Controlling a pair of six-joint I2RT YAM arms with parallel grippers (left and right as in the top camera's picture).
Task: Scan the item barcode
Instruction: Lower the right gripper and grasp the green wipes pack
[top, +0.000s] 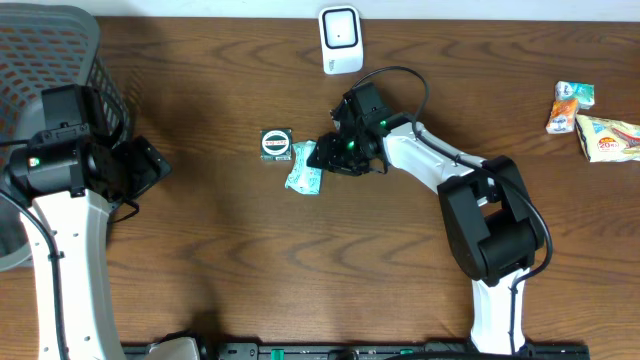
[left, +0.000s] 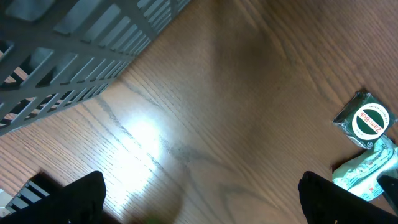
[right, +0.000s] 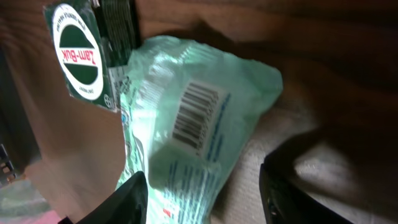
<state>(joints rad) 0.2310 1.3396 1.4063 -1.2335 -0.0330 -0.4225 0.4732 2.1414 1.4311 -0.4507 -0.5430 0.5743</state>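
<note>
A pale green packet (top: 303, 172) lies on the wooden table with its barcode facing up, clear in the right wrist view (right: 193, 118). My right gripper (top: 325, 158) is lowered over its right end. The fingers straddle the packet (right: 202, 193): the left finger (right: 132, 198) is at the packet's edge, and the right finger (right: 292, 186) stands a gap away from it. A white scanner (top: 341, 38) stands at the back of the table. My left gripper (top: 150, 165) hovers wide open (left: 199, 199) over bare wood at the left.
A dark green box with a round white label (top: 276, 144) (left: 364, 119) (right: 81, 53) touches the packet's far-left side. A grey mesh basket (top: 60, 50) (left: 74, 37) fills the back left corner. Two snack packets (top: 572, 105) (top: 610, 137) lie at the far right.
</note>
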